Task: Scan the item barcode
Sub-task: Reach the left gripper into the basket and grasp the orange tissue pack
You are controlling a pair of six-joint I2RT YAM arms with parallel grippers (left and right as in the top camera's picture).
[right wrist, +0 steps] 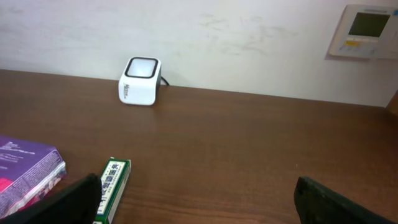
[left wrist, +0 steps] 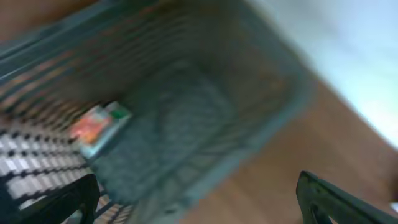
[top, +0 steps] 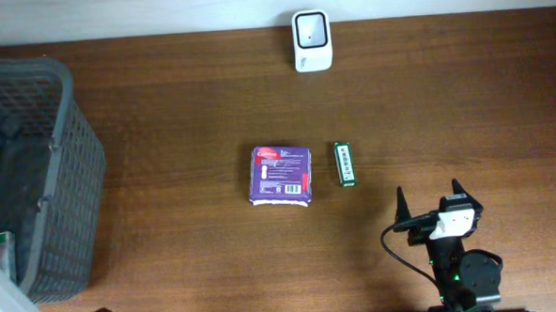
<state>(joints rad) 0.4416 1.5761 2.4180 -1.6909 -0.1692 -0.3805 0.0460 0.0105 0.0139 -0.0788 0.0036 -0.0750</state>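
Observation:
A white barcode scanner (top: 311,40) stands at the table's far edge, also in the right wrist view (right wrist: 140,81). A purple packet (top: 281,175) lies mid-table, label up, with a small green box (top: 345,162) just to its right. My right gripper (top: 429,193) is open and empty, near and to the right of the green box (right wrist: 113,186); the purple packet (right wrist: 25,174) is at its left. My left gripper (left wrist: 199,208) is open with nothing between its fingers, above the basket (left wrist: 205,112). That view is blurred.
A dark mesh basket (top: 44,176) fills the table's left end; a colourful packet (left wrist: 99,127) lies inside it. A wall control panel (right wrist: 368,31) hangs behind the table at the right. Bare wood lies between the green box and the scanner.

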